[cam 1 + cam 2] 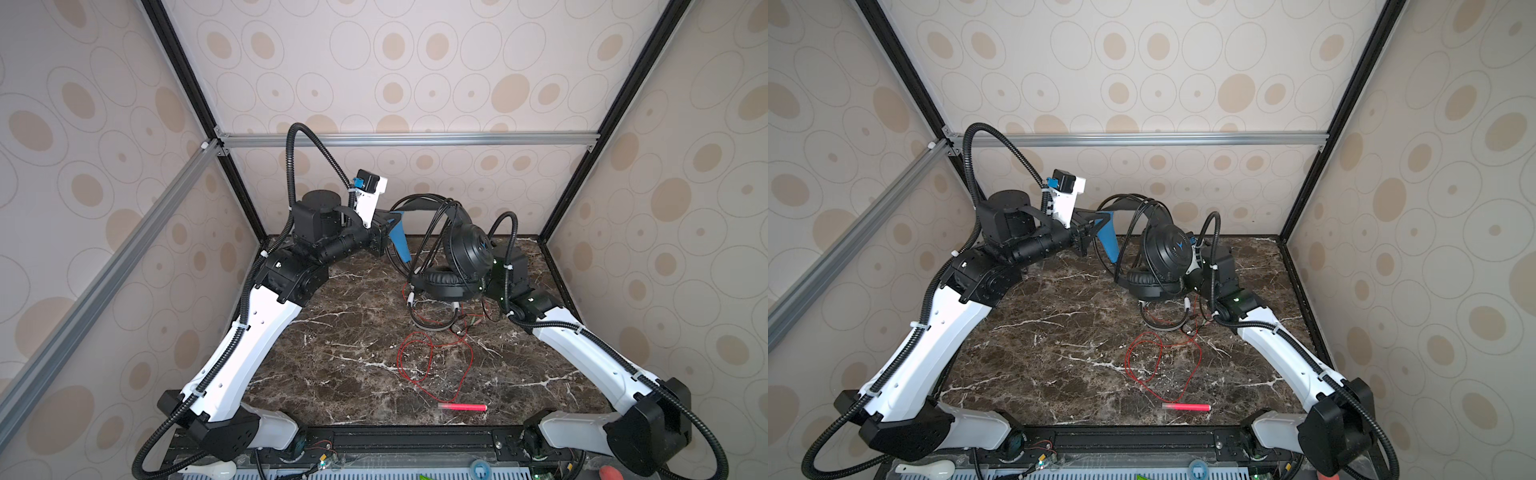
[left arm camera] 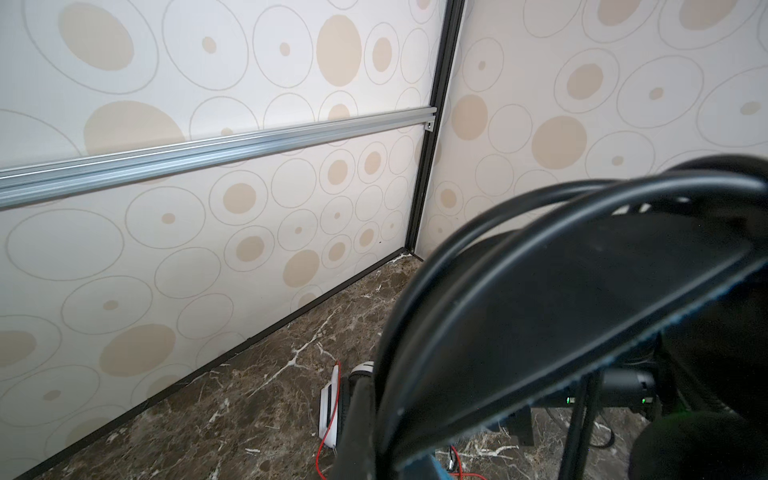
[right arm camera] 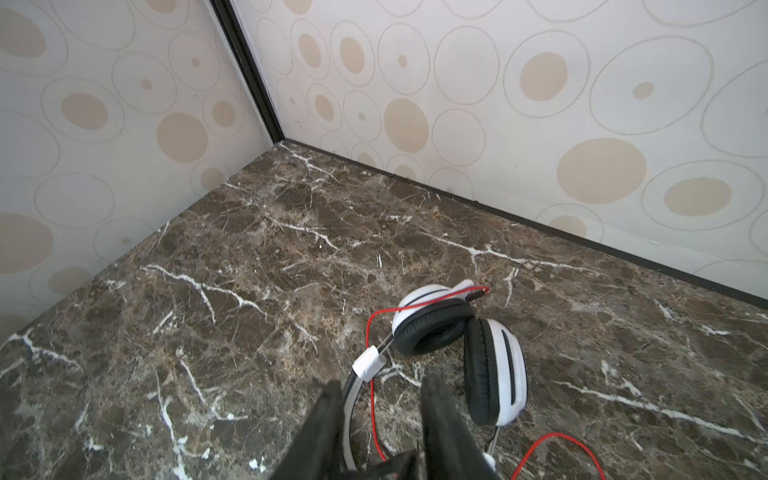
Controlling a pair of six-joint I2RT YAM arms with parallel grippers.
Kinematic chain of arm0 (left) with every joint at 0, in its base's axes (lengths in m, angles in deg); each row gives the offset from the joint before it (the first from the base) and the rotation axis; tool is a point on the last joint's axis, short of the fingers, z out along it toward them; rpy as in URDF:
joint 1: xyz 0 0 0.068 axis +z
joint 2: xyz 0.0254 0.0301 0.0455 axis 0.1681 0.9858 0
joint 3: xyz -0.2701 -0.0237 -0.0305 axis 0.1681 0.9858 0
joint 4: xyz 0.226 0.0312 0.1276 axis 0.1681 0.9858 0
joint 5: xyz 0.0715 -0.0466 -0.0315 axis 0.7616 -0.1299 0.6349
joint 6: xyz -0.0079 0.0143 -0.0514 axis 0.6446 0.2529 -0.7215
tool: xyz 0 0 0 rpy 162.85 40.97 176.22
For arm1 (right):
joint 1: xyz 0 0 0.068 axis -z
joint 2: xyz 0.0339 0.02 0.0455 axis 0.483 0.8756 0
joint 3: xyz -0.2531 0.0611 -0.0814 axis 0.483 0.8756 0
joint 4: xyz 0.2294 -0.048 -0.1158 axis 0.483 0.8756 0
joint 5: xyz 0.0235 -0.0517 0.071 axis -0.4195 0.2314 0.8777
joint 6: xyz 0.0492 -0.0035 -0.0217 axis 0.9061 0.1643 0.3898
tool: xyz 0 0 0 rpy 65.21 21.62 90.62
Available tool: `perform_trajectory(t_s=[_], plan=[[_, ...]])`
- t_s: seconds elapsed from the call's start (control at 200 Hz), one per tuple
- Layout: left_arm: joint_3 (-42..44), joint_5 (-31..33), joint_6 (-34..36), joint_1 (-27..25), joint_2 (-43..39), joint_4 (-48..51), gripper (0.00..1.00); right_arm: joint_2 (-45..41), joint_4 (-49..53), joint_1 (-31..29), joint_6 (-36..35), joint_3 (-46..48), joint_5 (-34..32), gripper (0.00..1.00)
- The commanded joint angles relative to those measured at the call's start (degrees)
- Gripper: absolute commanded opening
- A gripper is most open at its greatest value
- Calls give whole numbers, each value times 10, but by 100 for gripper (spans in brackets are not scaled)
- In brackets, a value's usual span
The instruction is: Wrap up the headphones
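the left arm (image 1: 257, 332) and right arm (image 1: 590, 357) wear glossy white shells with black joints. ribbed black hoses (image 1: 289, 166) run along them under white zip ties (image 1: 506, 266). the right gripper (image 3: 382, 384) has matte black fingers.

The black over-ear headset with blue headband accents (image 1: 467, 253) is raised over the back of the dark veined marble tabletop (image 1: 332, 340), right of centre. The white over-ear headset with striped cups (image 3: 505, 374) is laid beneath it. Its thin red cable (image 1: 415, 361) is spread forward in loops, towards a pink glowing stick (image 1: 463, 407) near the front edge.
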Motion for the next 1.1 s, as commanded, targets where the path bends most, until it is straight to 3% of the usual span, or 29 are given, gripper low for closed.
perform_trajectory(t_s=[0.0, 0.145, 0.385, 0.94, 1.095], plan=[[-41, -11, -40, 0, -16, -55, 0, -29, -40, 2, 21, 22, 30, 42], [-48, -1, -43, 0, -14, -55, 0, -42, -40, 2, 40, 48, 51, 49], [-39, 4, -54, 0, -19, -71, 0, -58, -56, 3, 87, 94, 59, 51], [-24, 12, -72, 0, -29, -90, 0, -27, -94, 2, 101, 123, 63, 43], [-18, 18, -78, 0, -33, -95, 0, -14, -94, 2, 102, 116, 73, 37]])
